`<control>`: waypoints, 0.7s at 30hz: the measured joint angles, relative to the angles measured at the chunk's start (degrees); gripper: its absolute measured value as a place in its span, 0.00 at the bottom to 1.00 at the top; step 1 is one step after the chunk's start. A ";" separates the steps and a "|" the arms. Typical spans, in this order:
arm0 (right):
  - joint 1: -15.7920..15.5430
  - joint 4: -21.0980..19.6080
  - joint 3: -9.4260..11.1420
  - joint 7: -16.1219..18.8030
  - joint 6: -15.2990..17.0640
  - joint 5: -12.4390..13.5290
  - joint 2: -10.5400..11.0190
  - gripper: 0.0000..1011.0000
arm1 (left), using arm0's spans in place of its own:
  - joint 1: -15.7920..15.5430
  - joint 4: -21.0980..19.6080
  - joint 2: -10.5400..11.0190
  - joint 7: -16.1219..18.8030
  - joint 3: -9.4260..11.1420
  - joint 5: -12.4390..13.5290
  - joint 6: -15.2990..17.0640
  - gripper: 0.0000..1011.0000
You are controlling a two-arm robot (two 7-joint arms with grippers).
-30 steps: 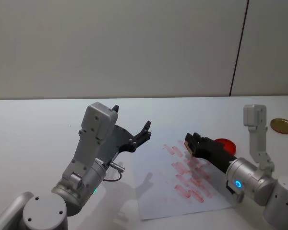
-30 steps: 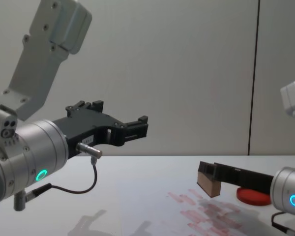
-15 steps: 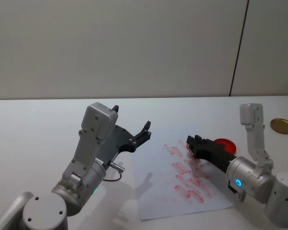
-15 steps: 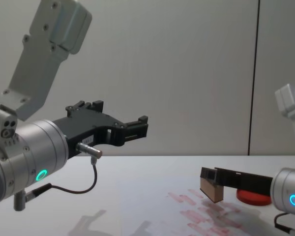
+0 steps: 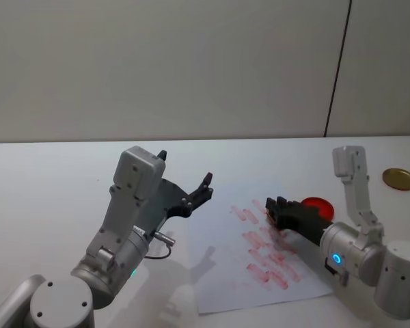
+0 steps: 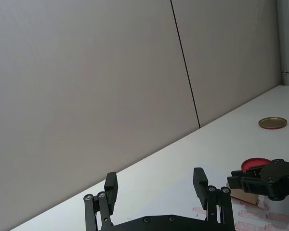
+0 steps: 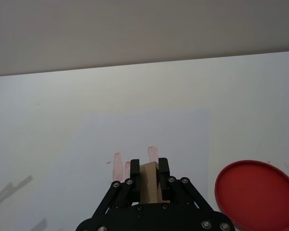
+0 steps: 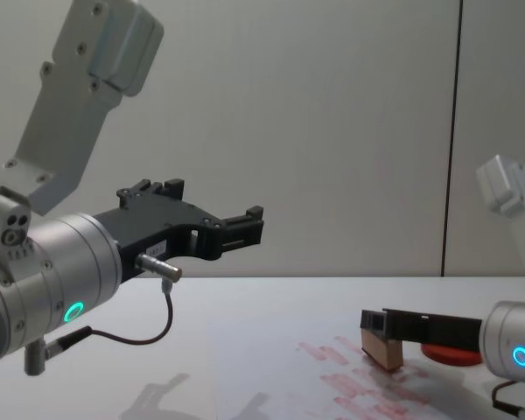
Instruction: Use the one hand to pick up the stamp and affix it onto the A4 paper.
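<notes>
Chest view: right pincer (image 8: 374,320), clenched on stamp (image 8: 383,352), has dropped lower. Stamp now at or just above A4 paper (image 5: 222,277) near its far edge — pressing looks imminent. Left pincer (image 6: 155,179) released, parked above left half of bench (image 5: 48,184).

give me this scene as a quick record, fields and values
right gripper: shut on the stamp, low over the A4 paper
stamp: tan block between the fingers, close above the printed rows; contact cannot be told
A4 paper: lying flat, rows of red marks
left gripper: open, raised, idle
ink pad: red disc right of the paper
gold lid: far right
</notes>
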 joint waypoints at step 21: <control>1.10 2.44 0.01 -0.38 0.71 -0.28 -0.30 0.22 | 0.00 0.00 0.00 0.00 0.00 0.00 0.00 0.98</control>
